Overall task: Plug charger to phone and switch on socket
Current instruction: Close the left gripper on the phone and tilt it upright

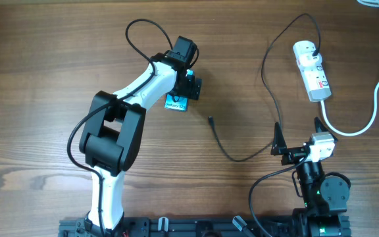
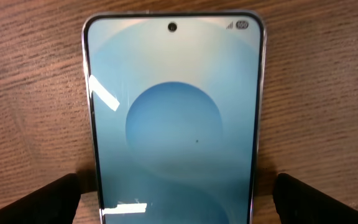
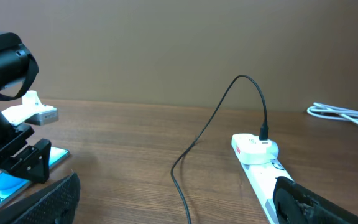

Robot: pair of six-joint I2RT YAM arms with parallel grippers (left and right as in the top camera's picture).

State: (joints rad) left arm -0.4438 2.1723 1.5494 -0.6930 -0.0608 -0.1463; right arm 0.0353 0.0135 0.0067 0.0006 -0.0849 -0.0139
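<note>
The phone (image 1: 175, 103) lies flat left of centre, cyan screen up, partly under my left gripper (image 1: 188, 91). In the left wrist view the phone (image 2: 173, 112) fills the frame and the open left gripper (image 2: 179, 199) straddles its middle, with a gap on each side. The charger (image 1: 232, 157) is a thin black cable running from the socket (image 1: 311, 79) to a loose connector (image 1: 210, 120) on the table. My right gripper (image 1: 299, 131) is open and empty, near the table's front right. The right wrist view shows the cable (image 3: 176, 180), socket (image 3: 263, 180) and phone (image 3: 5, 180).
A thick white cord (image 1: 374, 99) loops from the socket to the far right edge; it also shows in the right wrist view (image 3: 347, 115). The left arm's black cable arcs over the table behind the phone.
</note>
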